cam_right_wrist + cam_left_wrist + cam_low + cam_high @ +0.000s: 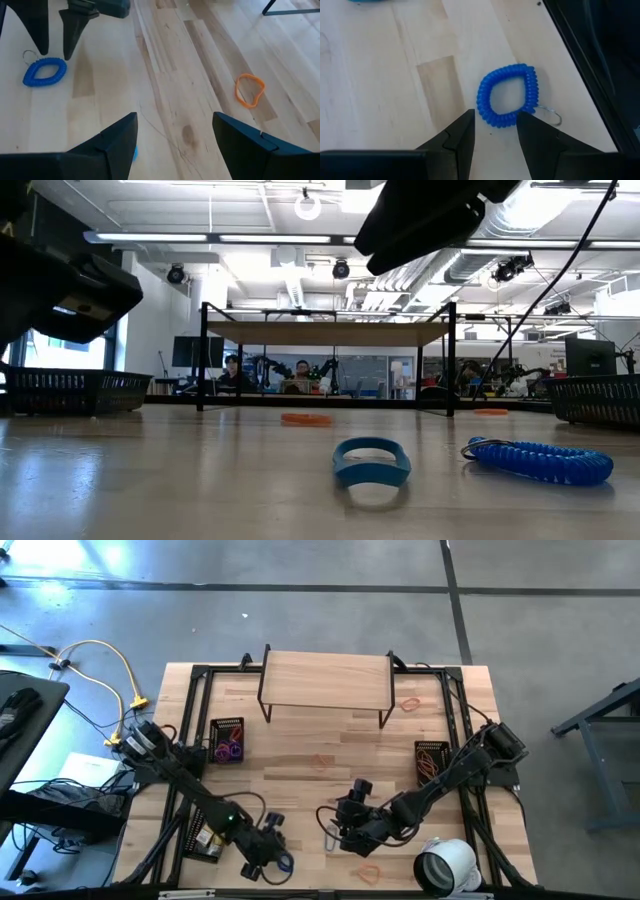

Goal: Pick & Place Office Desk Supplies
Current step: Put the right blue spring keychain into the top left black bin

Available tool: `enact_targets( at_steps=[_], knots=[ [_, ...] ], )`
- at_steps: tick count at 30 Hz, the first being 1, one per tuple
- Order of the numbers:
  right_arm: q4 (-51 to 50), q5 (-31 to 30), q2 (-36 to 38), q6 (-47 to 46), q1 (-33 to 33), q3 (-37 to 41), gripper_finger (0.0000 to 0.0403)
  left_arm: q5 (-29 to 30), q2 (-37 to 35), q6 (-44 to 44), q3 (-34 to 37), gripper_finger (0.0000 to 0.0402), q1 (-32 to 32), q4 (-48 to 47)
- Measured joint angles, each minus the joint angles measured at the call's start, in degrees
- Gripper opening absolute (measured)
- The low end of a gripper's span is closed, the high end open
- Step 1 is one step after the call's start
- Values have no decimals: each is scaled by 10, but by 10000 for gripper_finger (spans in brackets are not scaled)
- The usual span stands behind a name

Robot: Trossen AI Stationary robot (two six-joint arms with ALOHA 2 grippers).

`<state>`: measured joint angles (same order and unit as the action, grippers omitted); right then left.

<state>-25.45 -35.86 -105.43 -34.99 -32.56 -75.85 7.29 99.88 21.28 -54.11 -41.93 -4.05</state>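
Note:
A blue coiled loop (507, 95) with a small metal ring (551, 116) lies flat on the wooden table near its front edge (284, 862). My left gripper (495, 125) hangs open just above the loop's near end, one fingertip on each side, touching nothing; the right wrist view shows it (55, 54) clear above the loop (45, 72). My right gripper (175, 145) stands wide open over the table's front middle (340, 835). A flat blue band (371, 462) lies on the table, its edge peeking out under one right finger (135, 152). The low view shows the coiled loop (540, 462) too.
A thin orange band (249, 90) lies on the bare wood. Black mesh baskets stand at the left (228, 740), right (432, 760) and front left (205, 840). A wooden riser shelf (325, 680) stands at the back, a large white hollow container lies on its side at the front right.

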Motion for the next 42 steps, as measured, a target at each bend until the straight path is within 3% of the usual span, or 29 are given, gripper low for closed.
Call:
enact_targets(
  at_steps=[14,31,42],
  knots=[
    [13,10,0,3,1,0,247,-12,6,-12,0,139,4,9],
    [13,16,0,3,1,0,247,-80,23,-4,0,139,37,13],
    [12,16,0,3,1,0,247,-91,24,-15,0,139,48,12]
  ],
)
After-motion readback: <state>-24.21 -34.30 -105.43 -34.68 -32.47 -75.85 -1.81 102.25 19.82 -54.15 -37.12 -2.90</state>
